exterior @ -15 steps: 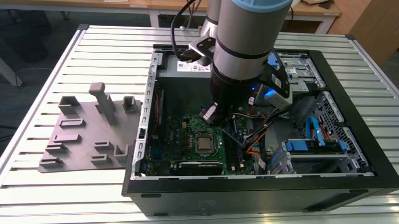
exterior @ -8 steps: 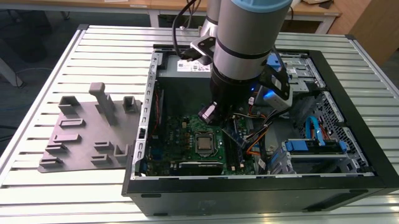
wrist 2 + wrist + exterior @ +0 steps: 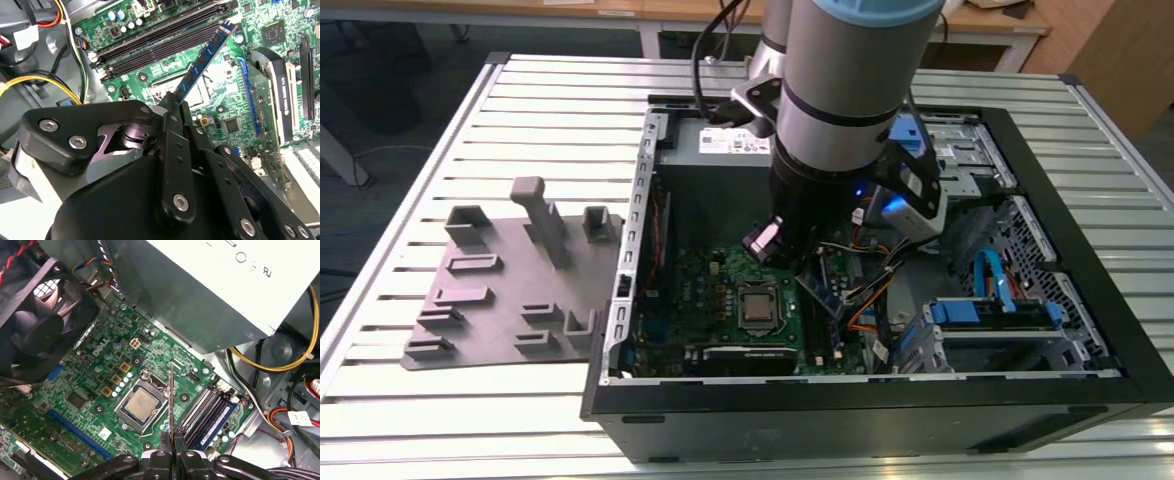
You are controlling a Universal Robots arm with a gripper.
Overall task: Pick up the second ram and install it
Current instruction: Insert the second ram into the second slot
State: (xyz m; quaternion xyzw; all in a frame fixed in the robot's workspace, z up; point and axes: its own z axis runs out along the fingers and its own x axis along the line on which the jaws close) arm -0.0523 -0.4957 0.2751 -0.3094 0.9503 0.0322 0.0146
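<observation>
My gripper is shut on the second ram, a long narrow blue stick with small dark chips. It holds the stick by one end, and the rest slants out over the green motherboard. In the first wrist view the second ram appears edge-on, rising from the gripper just right of the silver processor. The long dark memory slots lie just beside it, and the stick stands apart from the memory slots. In the exterior view the gripper is down inside the open computer case.
A grey plastic tray with upright posts lies on the slatted table at the exterior view's left. Inside the case are a power supply, a black fan, loose coloured cables, an expansion card and blue drive bays.
</observation>
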